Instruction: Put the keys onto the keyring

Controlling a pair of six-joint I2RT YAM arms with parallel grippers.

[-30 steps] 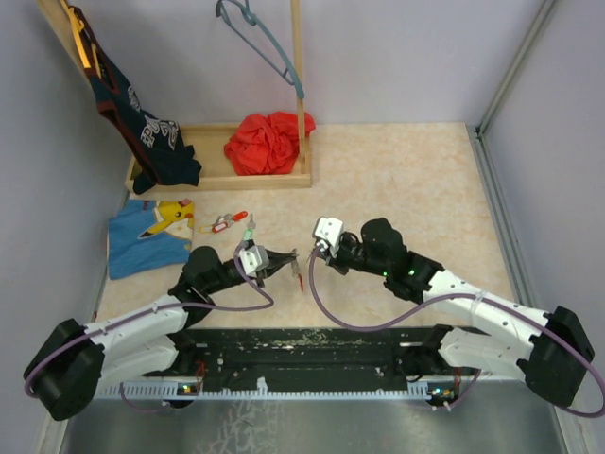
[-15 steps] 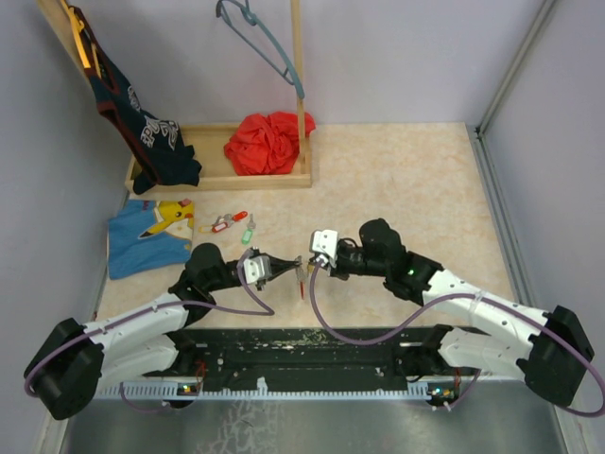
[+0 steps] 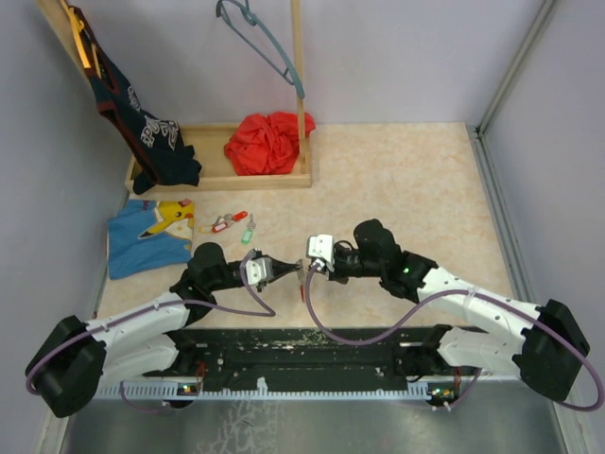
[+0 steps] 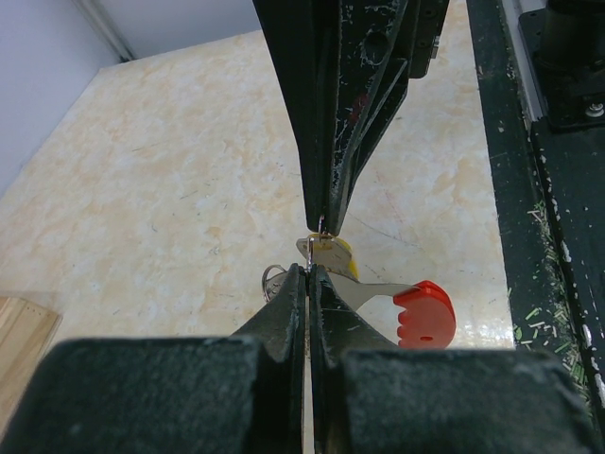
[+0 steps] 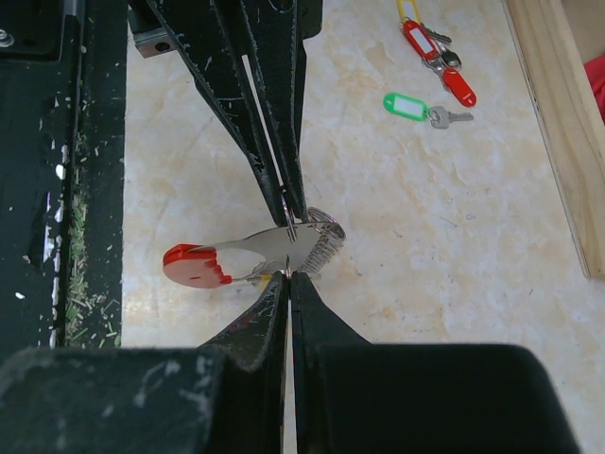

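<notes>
Near edge first: my left gripper (image 4: 308, 274) and right gripper (image 5: 287, 276) meet tip to tip well above the table (image 3: 406, 180), both finger pairs pressed together. Left pinches the red-headed key (image 4: 423, 314) by its blade, right beside the wire keyring (image 5: 324, 233). Right looks clamped on a small silver-and-yellow key (image 4: 338, 257) touching that blade, though I can't tell the exact grip. Further out, red-tagged keys (image 5: 442, 64) and a green-tagged key (image 5: 408, 106) lie loose on the table near the blue cloth (image 3: 137, 251). Beyond them is the wooden tray (image 3: 219, 182) holding a red cloth (image 3: 267, 142) and a navy shirt (image 3: 156, 142).
</notes>
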